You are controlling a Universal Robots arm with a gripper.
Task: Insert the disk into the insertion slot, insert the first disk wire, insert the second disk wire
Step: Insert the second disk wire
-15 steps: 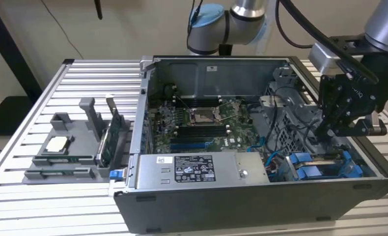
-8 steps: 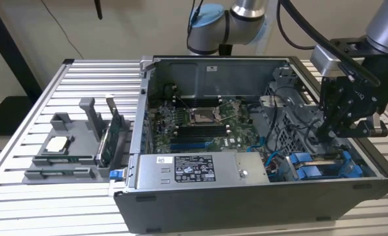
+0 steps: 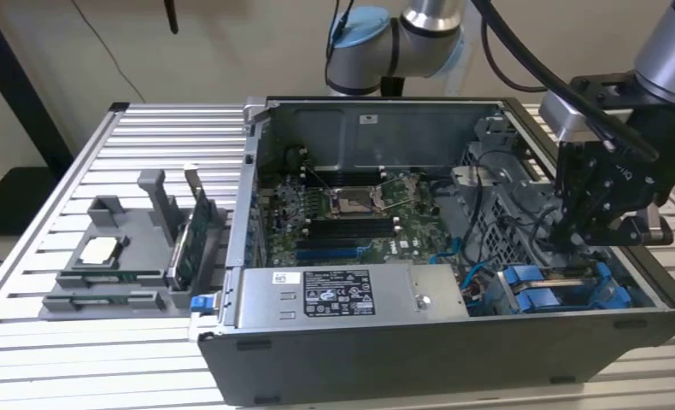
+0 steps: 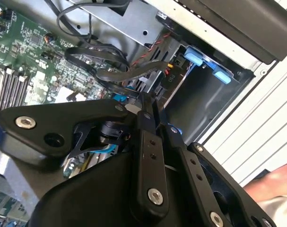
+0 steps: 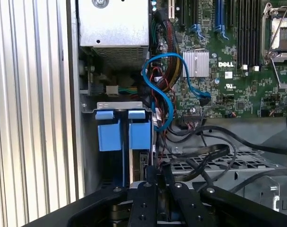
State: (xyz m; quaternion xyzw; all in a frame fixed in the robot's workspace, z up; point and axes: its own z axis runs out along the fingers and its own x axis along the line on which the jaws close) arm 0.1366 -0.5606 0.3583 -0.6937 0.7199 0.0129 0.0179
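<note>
My gripper [image 3: 566, 248] reaches down into the open computer case at the exterior view's right, just behind the insertion slot [image 3: 554, 290] with its blue rails. In both wrist views its fingers [image 4: 147, 101] [image 5: 157, 172] are pressed together, pinching the end of a flat black disk wire [image 4: 116, 74]. The disk [image 5: 142, 161] sits in the slot in its blue carrier frame [image 5: 139, 135], with just a narrow edge showing. A second blue carrier [image 5: 108, 135] sits beside it. Loops of black wire [image 5: 204, 156] trail from the fingertips over the perforated metal tray.
The green board [image 3: 349, 213] fills the case floor, with the grey labelled power supply box [image 3: 360, 295] in front. A blue cable [image 5: 162, 90] curls beside the bay. A grey parts holder [image 3: 121, 256] stands on the slatted table at the exterior view's left.
</note>
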